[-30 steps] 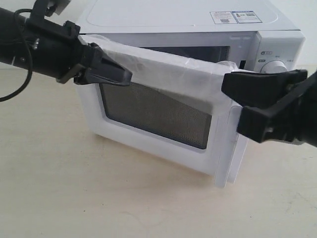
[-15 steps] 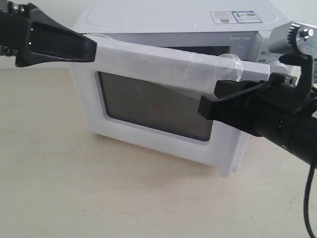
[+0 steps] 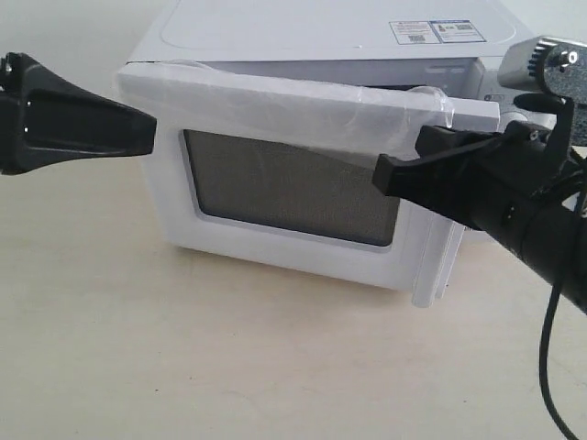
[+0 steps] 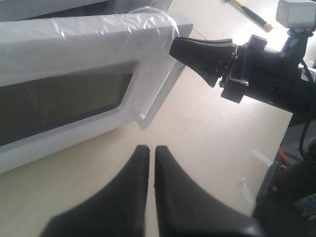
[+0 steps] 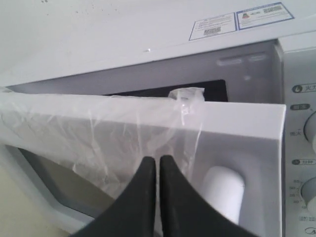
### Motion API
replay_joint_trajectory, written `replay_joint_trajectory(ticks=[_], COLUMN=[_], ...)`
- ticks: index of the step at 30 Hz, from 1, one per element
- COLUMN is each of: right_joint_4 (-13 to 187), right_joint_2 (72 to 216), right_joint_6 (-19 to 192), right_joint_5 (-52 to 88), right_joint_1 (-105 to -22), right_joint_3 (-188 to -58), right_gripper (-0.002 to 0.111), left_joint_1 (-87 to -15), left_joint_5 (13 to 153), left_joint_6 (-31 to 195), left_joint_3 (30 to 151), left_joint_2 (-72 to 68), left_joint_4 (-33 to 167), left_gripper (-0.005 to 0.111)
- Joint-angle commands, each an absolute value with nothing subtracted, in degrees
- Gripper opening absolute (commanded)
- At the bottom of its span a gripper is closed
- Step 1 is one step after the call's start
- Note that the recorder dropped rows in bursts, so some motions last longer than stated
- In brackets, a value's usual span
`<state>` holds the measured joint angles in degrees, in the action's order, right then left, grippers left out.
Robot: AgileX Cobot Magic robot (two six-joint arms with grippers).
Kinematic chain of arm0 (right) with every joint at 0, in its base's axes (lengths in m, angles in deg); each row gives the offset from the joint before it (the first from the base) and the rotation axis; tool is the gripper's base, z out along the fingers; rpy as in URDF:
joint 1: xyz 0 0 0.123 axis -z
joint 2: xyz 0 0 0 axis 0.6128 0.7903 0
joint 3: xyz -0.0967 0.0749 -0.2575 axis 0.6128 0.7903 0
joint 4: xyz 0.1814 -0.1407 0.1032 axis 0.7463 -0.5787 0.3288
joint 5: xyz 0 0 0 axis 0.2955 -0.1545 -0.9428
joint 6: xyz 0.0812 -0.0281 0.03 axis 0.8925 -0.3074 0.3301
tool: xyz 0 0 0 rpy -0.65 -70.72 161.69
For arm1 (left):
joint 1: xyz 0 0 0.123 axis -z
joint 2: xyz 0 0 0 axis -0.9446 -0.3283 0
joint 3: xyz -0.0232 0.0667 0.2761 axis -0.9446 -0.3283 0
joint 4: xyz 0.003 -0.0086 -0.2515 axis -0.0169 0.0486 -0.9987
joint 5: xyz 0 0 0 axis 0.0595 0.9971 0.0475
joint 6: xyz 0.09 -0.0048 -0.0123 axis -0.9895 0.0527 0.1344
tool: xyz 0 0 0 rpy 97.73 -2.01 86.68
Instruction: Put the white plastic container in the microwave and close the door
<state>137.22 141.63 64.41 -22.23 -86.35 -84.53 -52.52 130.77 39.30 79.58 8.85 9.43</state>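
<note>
Exterior view, nearest first. A bare pale table (image 3: 183, 367) fills the lower half of the frame.

At the left edge, mid-height, we note the left gripper (image 3: 147, 130). Its black fingers (image 4: 123, 197) lie pressed together with nothing between them. The tip sits just beside the upper left corner of the door (image 3: 275, 249); we cannot tell whether it touches.

From the right edge the right gripper (image 3: 385, 174) extends toward centre right. Its fingers (image 5: 140, 197) are likewise clenched on nothing. The tip is at the door's face, close to the vertical handle (image 3: 429, 266). We cannot resolve contact there.

The door stands ajar. Its left side lies against the microwave (image 3: 303, 27), while its right, handle side stands out toward the camera, leaving a dark gap along the top. Crinkled clear film (image 3: 303, 110) covers the door's upper band above the dark window (image 3: 284, 192).

Behind, in the upper part of the frame, the microwave's top carries two label stickers (image 3: 436, 31). A knob (image 5: 311, 129) shows at the right edge of the right wrist view.

The white plastic container: we cannot tell where it is, since the door hides most of the cavity.
</note>
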Motion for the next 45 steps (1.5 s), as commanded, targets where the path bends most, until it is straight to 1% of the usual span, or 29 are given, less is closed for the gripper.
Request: replay_joint_trajectory(ticks=[1,9,17,23,34,37,40,45], right_joint_4=[137.74,137.68,137.92,138.95,140.09,139.96,139.77,134.95], right_joint_2=[142.37,149.53,149.8,154.45,158.19,158.19,158.19,158.19], right_joint_6=[64.08,65.97,64.06,61.77,62.75,63.2,63.64,66.93], right_joint_5=[-24.26,-30.53,-31.53,-31.03,-36.45,-35.75,-32.24,-31.91], right_joint_1=[-86.29,-86.29,-86.29,-86.29,-86.29,-84.68,-81.58,-79.26], right_joint_3=[-84.92,-85.16,-88.42,-92.43,-93.15,-93.31,-94.39,-94.43], right_gripper=[0.0,0.0,0.0,0.0,0.0,0.0,0.0,0.0], left_joint_1=[-52.16,-52.16,-52.16,-52.16,-52.16,-52.16,-52.16,-52.16], left_joint_5=[130.67,132.31,132.89,133.84,134.45,134.45,134.45,134.45], left_joint_6=[40.43,40.43,40.82,41.3,41.3,41.3,41.3,41.3], left_joint_3=[79.39,79.39,79.39,79.39,79.39,79.39,79.39,79.39], left_joint_2=[9.23,12.27,13.48,13.48,13.48,13.48,13.48,13.48], left_joint_4=[9.45,9.35,9.47,9.47,9.47,9.47,9.47,9.47], left_gripper=[0.004,0.004,0.004,0.004,0.004,0.004,0.004,0.004])
